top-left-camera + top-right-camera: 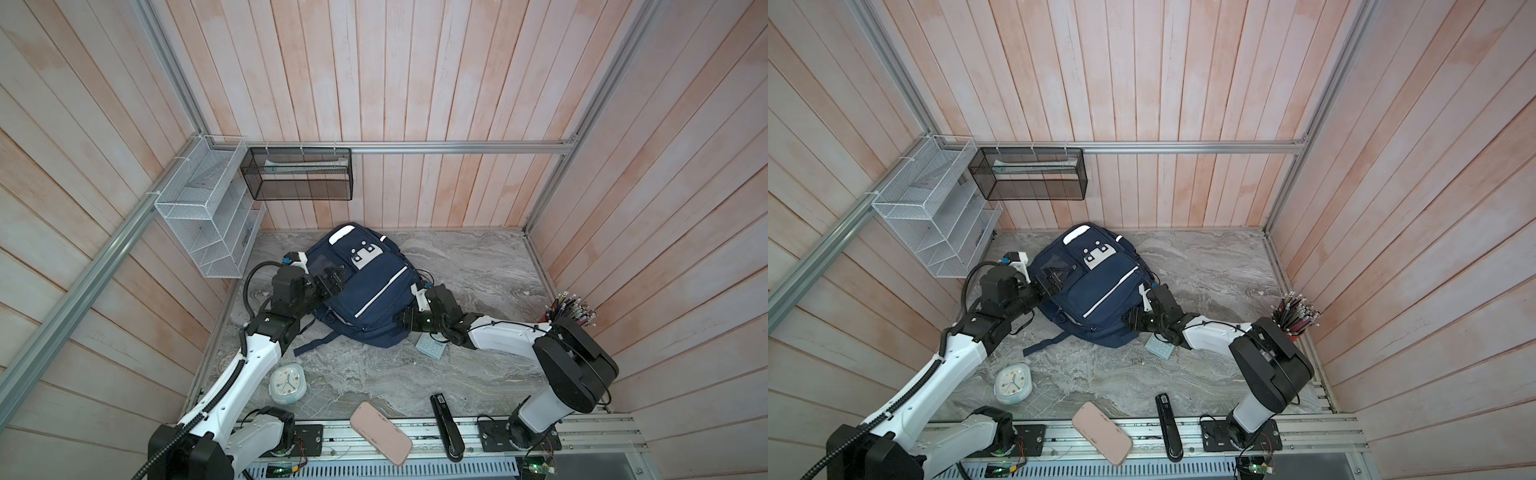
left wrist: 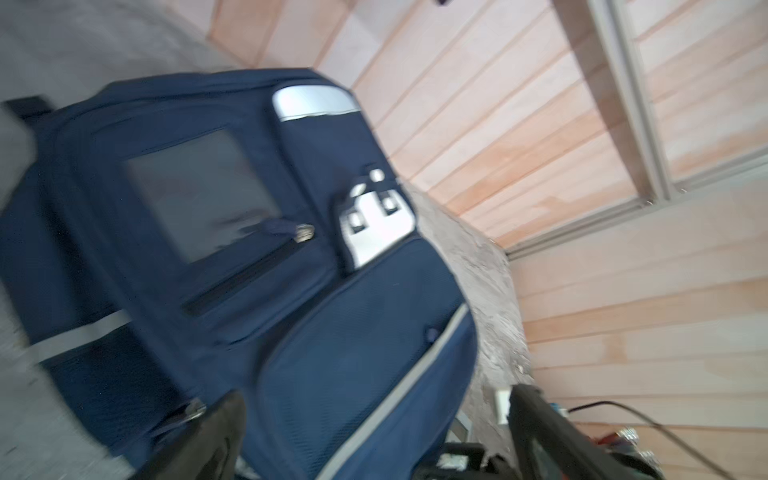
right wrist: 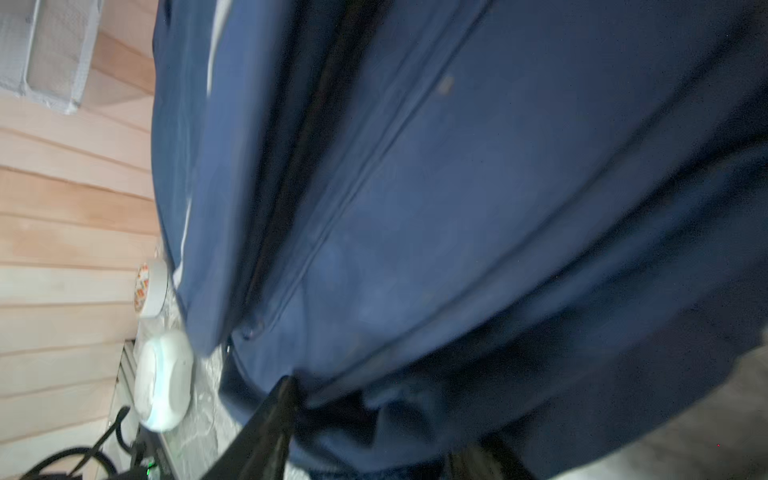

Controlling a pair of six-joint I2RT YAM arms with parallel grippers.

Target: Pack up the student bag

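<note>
Nearest the lens, a pink case (image 1: 380, 432) lay across the counter's (image 1: 478, 270) front edge, not yet packed. Farther back, the student bag (image 1: 361, 286) lay face-up between both arms. The left fingers (image 2: 208, 432) stood wide apart and empty over its front pocket, probably poised for the zip. The right fingers (image 3: 268, 419) pressed its lower edge, seemingly bracing it; whether they gripped fabric could not be told.

L arm (image 1: 257, 357) stretched fwd along left edge of worktop (image 1: 457, 374), L pincer (image 1: 332, 277) jaws spread wide. R arm (image 1: 507, 334) folded low toward its middle, R pincer (image 1: 400, 319) jaws partway apart; grip unclear.
</note>
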